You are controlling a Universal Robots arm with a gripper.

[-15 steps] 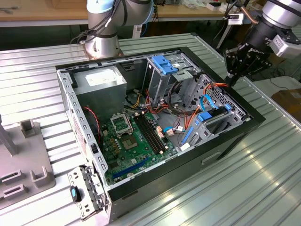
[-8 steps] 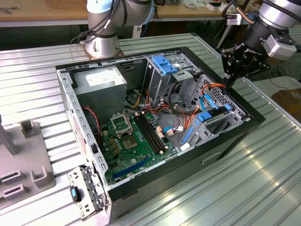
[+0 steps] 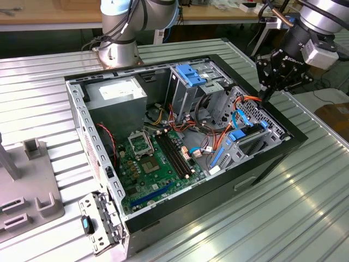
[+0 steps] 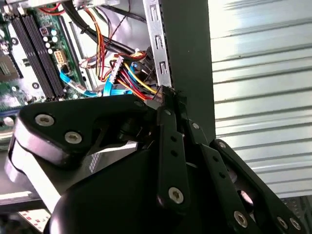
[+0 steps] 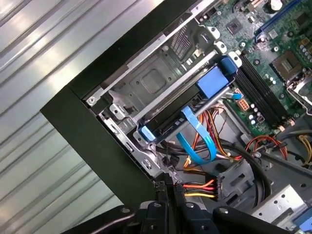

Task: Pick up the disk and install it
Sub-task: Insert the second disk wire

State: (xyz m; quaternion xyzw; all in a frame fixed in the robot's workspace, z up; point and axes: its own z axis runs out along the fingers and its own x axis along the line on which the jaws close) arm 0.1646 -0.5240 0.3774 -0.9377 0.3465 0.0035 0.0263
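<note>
The disk (image 3: 248, 134) sits edge-on in the lower drive bay at the open computer case's corner on the exterior view's right. Its blue frame (image 5: 211, 82) runs along its edge, and a flat blue cable (image 5: 200, 139) loops away from it. My gripper (image 3: 265, 97) hangs over the case's black rim (image 3: 283, 117), just beside that bay. Its black fingers (image 4: 168, 141) are shut, with the gripper's tips (image 4: 166, 97) against a connector on a bundle of red, yellow and black wires (image 5: 197, 185). I cannot tell whether they pinch the connector.
The case (image 3: 163, 218) lies open on a ribbed metal table (image 3: 294, 218). Inside are a green motherboard (image 3: 158, 161), a grey box with a white sticker (image 3: 117, 93) and a grey cage with blue tabs (image 3: 192, 76). A second arm's base (image 3: 117, 52) stands behind; a grey fixture (image 3: 27, 185) lies on the left.
</note>
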